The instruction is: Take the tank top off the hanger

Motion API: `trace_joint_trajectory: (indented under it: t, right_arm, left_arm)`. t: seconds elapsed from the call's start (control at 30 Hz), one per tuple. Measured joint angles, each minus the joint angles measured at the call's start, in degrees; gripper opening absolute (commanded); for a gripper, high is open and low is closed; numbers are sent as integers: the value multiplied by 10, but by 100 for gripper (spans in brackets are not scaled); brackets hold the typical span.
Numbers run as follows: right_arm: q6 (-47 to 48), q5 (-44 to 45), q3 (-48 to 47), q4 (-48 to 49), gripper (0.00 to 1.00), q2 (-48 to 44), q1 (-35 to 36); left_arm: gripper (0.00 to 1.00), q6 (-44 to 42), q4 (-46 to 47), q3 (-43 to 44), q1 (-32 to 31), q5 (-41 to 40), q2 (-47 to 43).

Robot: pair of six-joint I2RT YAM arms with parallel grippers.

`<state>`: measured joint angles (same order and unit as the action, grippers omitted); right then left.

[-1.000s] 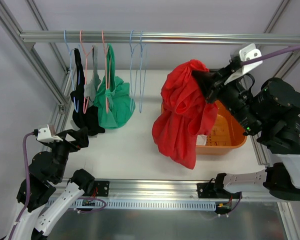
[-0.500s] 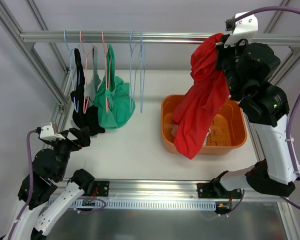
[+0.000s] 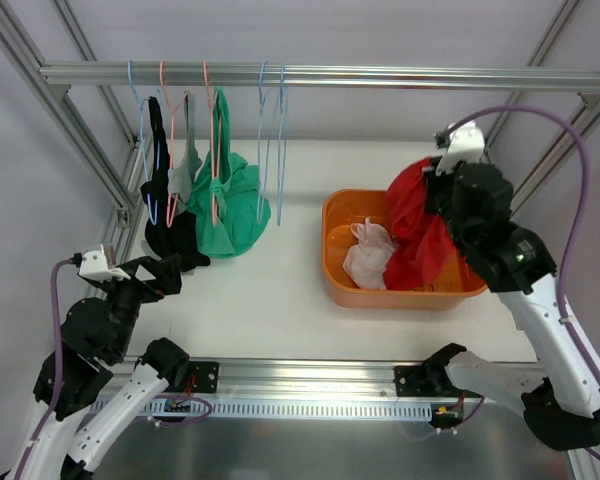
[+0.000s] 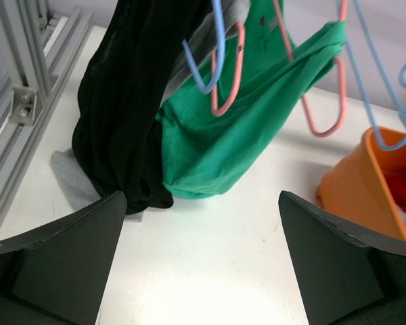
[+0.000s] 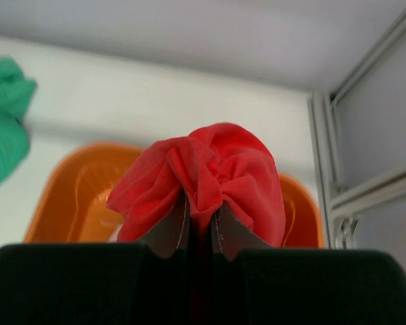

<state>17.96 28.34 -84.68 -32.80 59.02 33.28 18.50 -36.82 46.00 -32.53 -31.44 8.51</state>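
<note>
You see the orange plastic basket point(image 3: 400, 297) on the right side of the table, and the crumpled red fabric tank top point(image 3: 415, 235) hangs down into it, with its lower part inside beside a pale pink cloth point(image 3: 365, 255). Your right gripper point(image 5: 199, 227) has both fingers pressed together on a bunched fold at the top of the tank top. Your left gripper point(image 4: 201, 200) is wide apart and holds nothing.

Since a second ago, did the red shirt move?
Yes. The red shirt has dropped down and rightward, from hanging over the orange basket's left edge into its right half, pinched by the right gripper.
</note>
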Motion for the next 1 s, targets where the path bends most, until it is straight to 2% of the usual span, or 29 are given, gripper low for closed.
trace_joint_trajectory:
  t: [0.13, 0.3, 0.33, 0.43, 0.5, 0.53, 0.57, 0.83, 0.97, 1.0]
  right_arm:
    - [-57, -22, 155, 5, 0, -46, -17]
    - [-101, -42, 236, 23, 1, -26, -29]
    - [-107, -48, 246, 30, 16, -17, -35]
    - [-131, -65, 263, 43, 74, 7, -56]
    - [-136, -71, 263, 46, 80, 19, -67]
    - [-137, -72, 263, 48, 92, 22, -70]
    - [-142, -73, 263, 48, 98, 21, -72]
    - [-145, -72, 252, 23, 99, -60, -73]
    - [-146, -83, 249, 20, 99, -131, -73]
    - [-147, -87, 249, 19, 98, -145, -73]
  left_arm:
    - [99, 3, -6, 54, 0, 30, 30]
    - [99, 11, -5, 180, 0, 78, 135]
    - [99, 13, -1, 209, 0, 92, 165]
    - [99, 14, 3, 279, 0, 122, 249]
    - [99, 14, 5, 324, 0, 146, 305]
    - [99, 13, 5, 344, 0, 154, 333]
    - [99, 11, 5, 362, 0, 163, 359]
    - [98, -43, 1, 455, 0, 174, 503]
    - [94, -76, 0, 482, 0, 152, 550]
    - [90, -83, 0, 486, 0, 139, 559]
